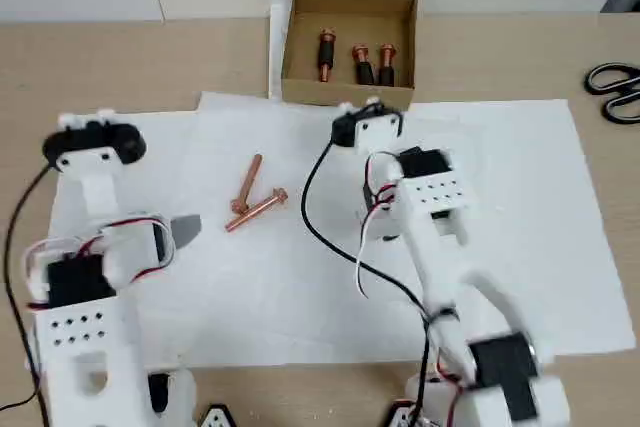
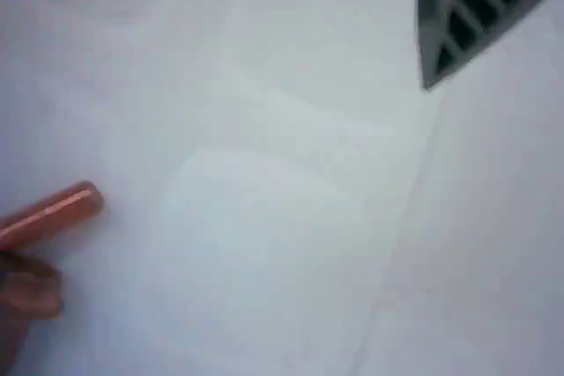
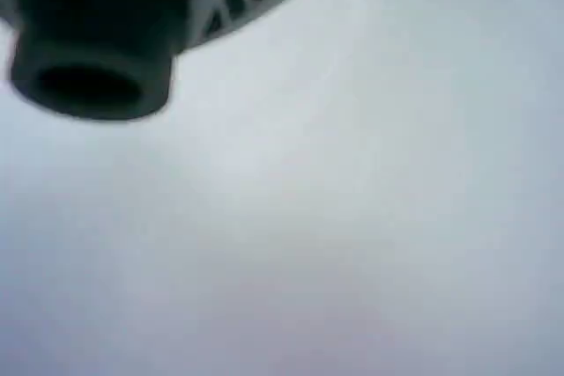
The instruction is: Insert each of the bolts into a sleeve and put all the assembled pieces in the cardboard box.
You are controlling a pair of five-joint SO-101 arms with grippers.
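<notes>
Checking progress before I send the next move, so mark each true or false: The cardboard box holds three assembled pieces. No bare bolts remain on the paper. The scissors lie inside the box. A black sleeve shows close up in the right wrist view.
1. The cardboard box holds three assembled pieces. True.
2. No bare bolts remain on the paper. False: two bare bolts lie on the white paper, in front of the box.
3. The scissors lie inside the box. False: the scissors lie on the table at the right edge, off the paper.
4. A black sleeve shows close up in the right wrist view. True.
</notes>
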